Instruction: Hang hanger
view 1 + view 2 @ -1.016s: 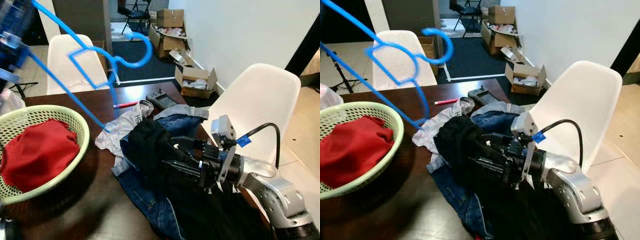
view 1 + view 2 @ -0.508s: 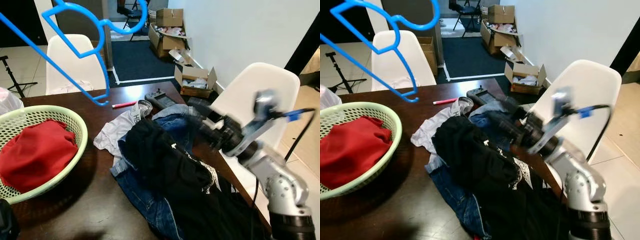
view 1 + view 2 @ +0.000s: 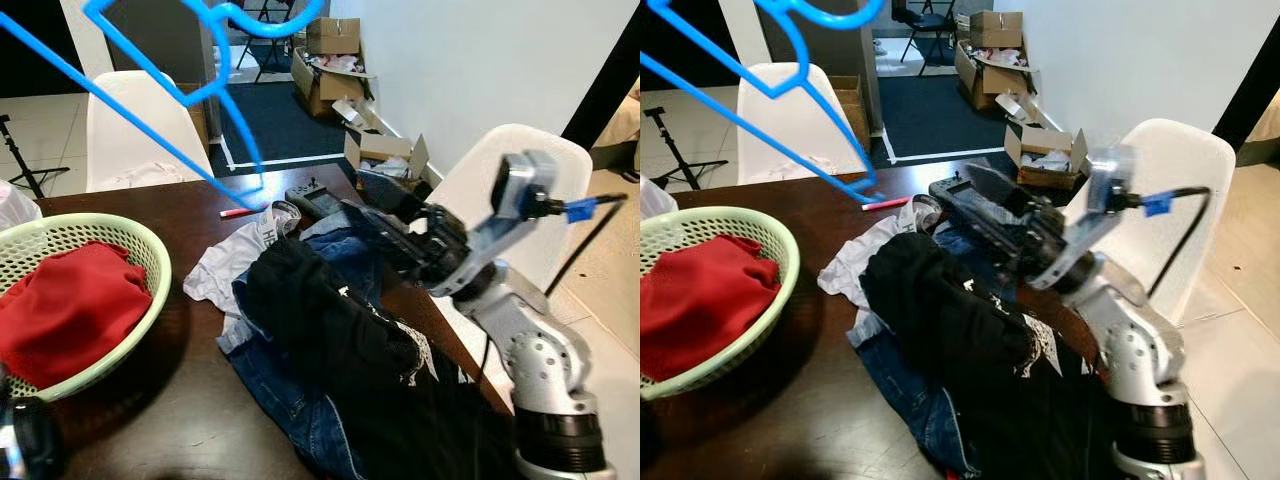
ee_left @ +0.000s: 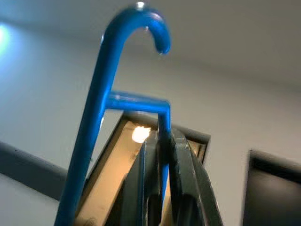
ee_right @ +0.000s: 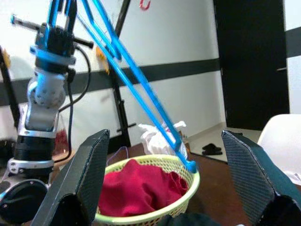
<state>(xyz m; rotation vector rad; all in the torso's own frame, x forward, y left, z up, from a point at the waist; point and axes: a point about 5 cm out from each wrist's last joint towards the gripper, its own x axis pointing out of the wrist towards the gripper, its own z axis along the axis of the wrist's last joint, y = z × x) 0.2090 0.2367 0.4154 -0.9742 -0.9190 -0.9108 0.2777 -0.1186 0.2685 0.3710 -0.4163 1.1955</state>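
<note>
The left gripper [image 4: 160,188] had its fingers clenched on the blue hanger [image 3: 150,75], held high at upper left, probably for hanging, while the right gripper [image 5: 164,179] hovered, fingers spread, over clothes [image 3: 320,330] on the tabletop [image 3: 150,400].

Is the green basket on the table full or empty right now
Partly full. The pale green plastic mesh basket holds a crumpled red cloth that covers most of its inside; what lies under it cannot be told.
</note>
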